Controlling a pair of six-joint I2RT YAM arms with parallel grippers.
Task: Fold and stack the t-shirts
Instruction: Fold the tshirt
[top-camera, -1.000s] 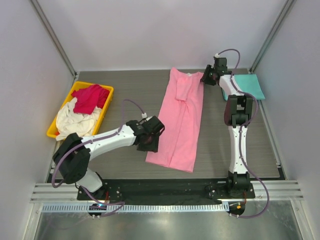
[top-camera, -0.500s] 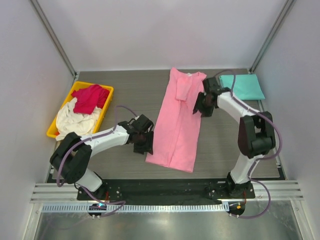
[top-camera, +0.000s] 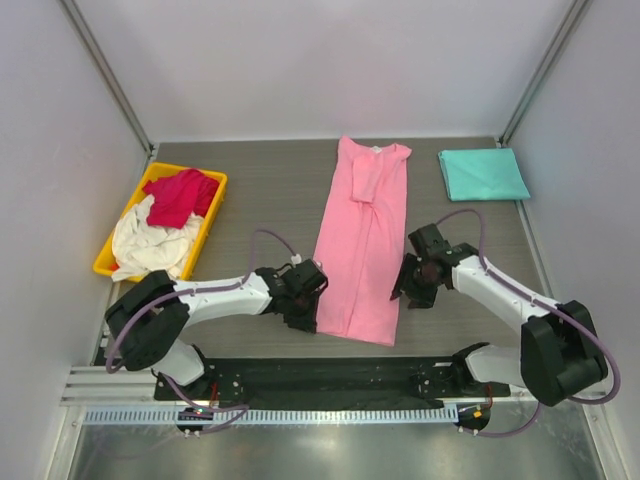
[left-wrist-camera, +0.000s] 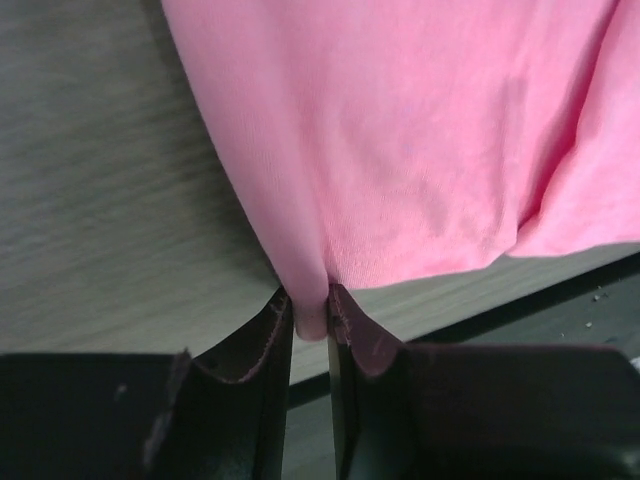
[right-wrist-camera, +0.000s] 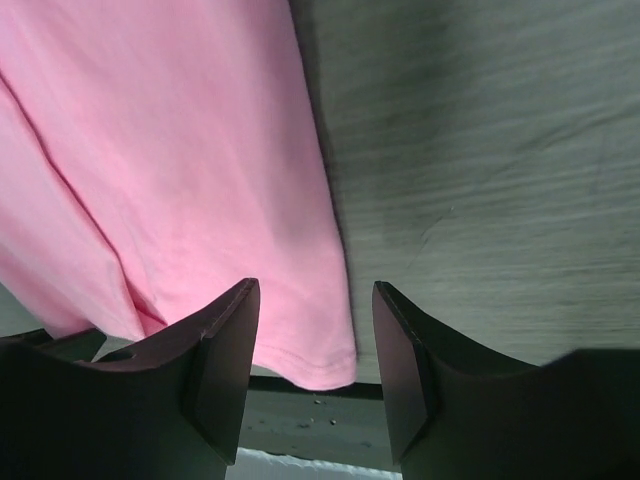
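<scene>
pink t-shirt (top-camera: 360, 245): lies flat in the middle of the table (top-camera: 250, 190), folded lengthwise into a long narrow strip; collar end at the far side, hem end at the near edge; one sleeve is folded in on top near the collar
left gripper (top-camera: 310, 302): low at the near left corner of the hem; in the left wrist view the left gripper (left-wrist-camera: 310, 315) has its two fingers pressed together on that corner, a small bit of pink cloth pinched between the tips
right gripper (top-camera: 410, 287): low at the near right corner of the hem; in the right wrist view the right gripper (right-wrist-camera: 315, 300) has its fingers spread apart, the right edge of the pink cloth running into the gap between them, nothing clamped
teal t-shirt (top-camera: 483, 173): folded into a flat rectangle at the far right of the table, well apart from the pink one
yellow bin (top-camera: 218, 200): at the left side of the table, well apart from the pink strip
crimson t-shirt (top-camera: 180, 195): crumpled in the far part of the bin
cream t-shirt (top-camera: 150, 245): crumpled in the near part of the bin, partly under the crimson one, spilling over the near rim
</scene>
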